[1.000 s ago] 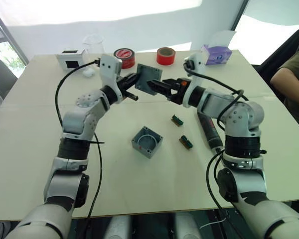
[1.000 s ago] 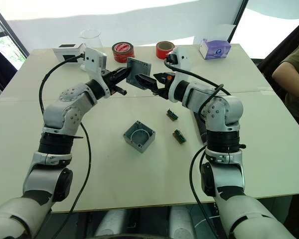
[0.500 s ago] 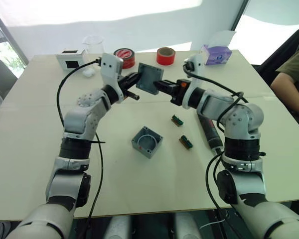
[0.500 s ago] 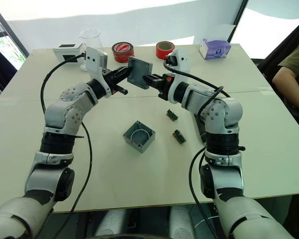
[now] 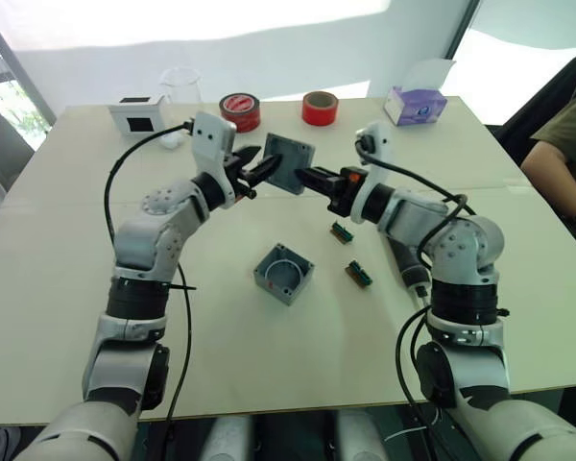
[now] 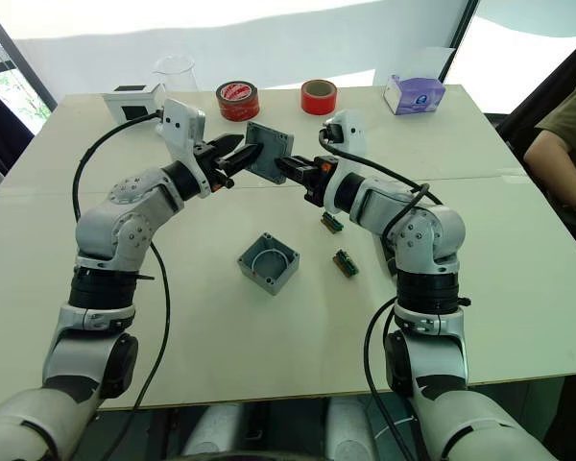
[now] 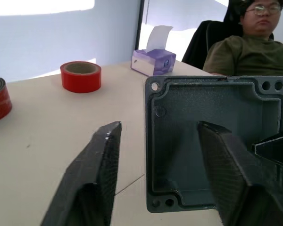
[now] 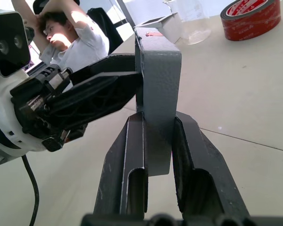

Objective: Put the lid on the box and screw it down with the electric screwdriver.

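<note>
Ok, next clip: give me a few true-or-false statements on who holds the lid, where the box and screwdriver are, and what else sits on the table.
1. The right claw is shut on the lid, held in the air on edge. True.
2. The left claw is clamped on the lid. False: its fingers stand open, one on each side of the lid's edge.
3. The box sits open on the table below the lid. True.
4. The electric screwdriver is in the left claw. False: it lies on the table by the right arm.
5. Two tape rolls sit at the far side of the table. True.
</note>
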`<action>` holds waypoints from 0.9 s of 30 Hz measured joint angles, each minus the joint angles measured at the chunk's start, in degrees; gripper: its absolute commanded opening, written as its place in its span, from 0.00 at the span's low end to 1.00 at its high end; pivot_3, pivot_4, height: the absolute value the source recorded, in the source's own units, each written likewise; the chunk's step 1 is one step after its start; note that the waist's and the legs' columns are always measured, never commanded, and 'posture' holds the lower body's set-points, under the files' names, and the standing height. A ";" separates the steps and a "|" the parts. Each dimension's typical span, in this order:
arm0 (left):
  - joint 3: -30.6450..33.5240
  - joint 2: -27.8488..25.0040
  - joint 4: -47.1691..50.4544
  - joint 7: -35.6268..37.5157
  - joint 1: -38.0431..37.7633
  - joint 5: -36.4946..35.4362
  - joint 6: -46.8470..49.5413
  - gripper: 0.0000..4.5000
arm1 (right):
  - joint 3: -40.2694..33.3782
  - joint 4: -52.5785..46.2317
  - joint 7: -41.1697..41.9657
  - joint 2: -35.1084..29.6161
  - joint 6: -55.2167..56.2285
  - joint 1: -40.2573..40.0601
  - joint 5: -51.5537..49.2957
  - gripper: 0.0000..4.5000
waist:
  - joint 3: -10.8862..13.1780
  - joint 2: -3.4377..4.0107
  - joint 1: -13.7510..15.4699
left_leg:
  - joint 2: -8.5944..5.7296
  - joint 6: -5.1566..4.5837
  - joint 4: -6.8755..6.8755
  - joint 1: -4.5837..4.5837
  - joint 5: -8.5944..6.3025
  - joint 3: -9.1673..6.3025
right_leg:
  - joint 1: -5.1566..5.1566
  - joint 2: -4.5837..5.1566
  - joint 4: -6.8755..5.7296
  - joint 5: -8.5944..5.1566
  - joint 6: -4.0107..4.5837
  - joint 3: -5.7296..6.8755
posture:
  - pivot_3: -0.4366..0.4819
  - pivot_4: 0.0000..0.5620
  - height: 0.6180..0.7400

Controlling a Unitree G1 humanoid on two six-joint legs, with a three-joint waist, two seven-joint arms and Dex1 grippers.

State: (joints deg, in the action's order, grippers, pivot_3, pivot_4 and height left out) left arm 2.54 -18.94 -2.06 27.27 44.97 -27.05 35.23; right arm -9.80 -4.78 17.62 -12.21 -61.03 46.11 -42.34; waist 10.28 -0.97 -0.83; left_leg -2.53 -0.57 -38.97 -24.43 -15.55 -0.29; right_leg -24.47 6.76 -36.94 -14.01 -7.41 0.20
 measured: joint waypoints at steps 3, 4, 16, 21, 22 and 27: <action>1.34 -0.93 0.16 1.13 0.04 -1.40 1.37 0.97 | 0.01 0.00 0.11 -0.16 0.44 0.02 0.05 0.03 | 0.00 0.00 -0.05 | 0.01 0.00 0.00 0.00 0.00 0.00 | 0.00 -0.02 0.00 0.00 0.00 0.00 | 0.48 0.27 1.00; 1.85 -1.40 0.12 1.64 0.16 -2.28 2.25 0.97 | 0.05 0.00 0.27 -0.18 0.93 0.02 0.11 0.03 | 0.00 0.00 -0.05 | 0.01 0.00 0.00 0.00 0.00 0.00 | 0.00 -0.02 0.00 0.00 0.00 0.00 | 0.48 0.27 1.00; 11.15 -14.50 -0.35 9.36 1.78 -12.16 15.63 0.31 | 21.78 -17.61 7.56 -24.96 41.88 -21.82 37.25 0.03 | 0.06 -0.02 0.01 | -0.08 -0.01 -0.03 -0.02 -0.01 0.05 | 0.05 0.00 0.28 -0.02 -0.05 0.02 | 0.48 0.27 1.00; 6.69 -14.45 0.25 12.43 -0.19 -11.21 15.48 0.02 | 27.70 -17.44 3.55 -30.23 64.82 -27.95 57.55 0.03 | 0.07 -0.03 -0.06 | 0.06 0.04 -0.02 0.03 0.02 0.06 | 0.06 -0.07 0.38 -0.02 -0.05 0.00 | 0.48 0.27 1.00; 5.84 -14.44 0.23 12.77 -0.61 -10.84 15.46 0.02 | 28.78 -16.69 1.80 -30.57 68.96 -28.64 62.00 0.03 | 0.08 -0.05 -0.06 | 0.08 0.05 -0.02 0.02 0.02 0.05 | 0.06 -0.08 0.38 -0.02 -0.05 0.01 | 0.48 0.27 1.00; 1.44 -15.12 3.09 16.54 -1.62 -9.74 15.08 0.02 | 32.90 -10.41 -3.97 -30.76 81.77 -30.68 75.84 0.03 | 0.08 -0.05 0.18 | 0.07 0.07 -0.04 0.02 0.04 0.05 | 0.13 -0.07 0.42 -0.01 -0.04 0.00 | 0.48 0.27 1.00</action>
State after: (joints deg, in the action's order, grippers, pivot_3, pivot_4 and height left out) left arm 3.99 -34.06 1.03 43.82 43.35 -36.79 50.32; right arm 23.10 -15.19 13.65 -42.97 20.74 15.43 33.50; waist 10.36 -1.02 -0.64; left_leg -2.46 -0.50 -39.01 -24.41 -15.51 -0.24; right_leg -24.34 6.69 -36.52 -14.03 -7.45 0.20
